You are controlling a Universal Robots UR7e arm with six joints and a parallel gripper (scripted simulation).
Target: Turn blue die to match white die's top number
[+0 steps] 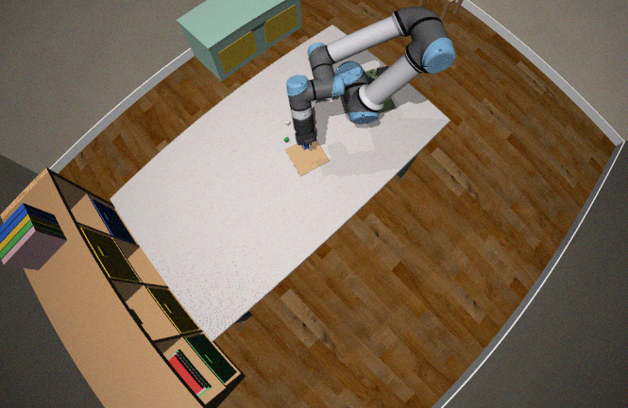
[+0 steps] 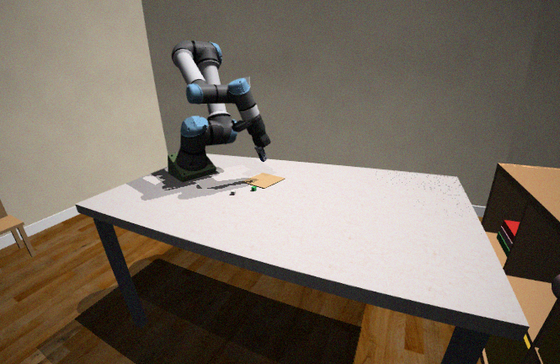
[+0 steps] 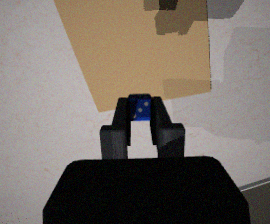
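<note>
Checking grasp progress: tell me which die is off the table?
The blue die, pinched in the gripper above the mat; the green die and white die rest on the table.

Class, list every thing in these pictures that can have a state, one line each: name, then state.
hand: shut on the blue die, raised above the mat, tilted
blue die: held between the fingers, off the mat
mat: flat on the table
green die: resting on the table, beside the mat
white die: resting on the table, apart from the green die
</note>
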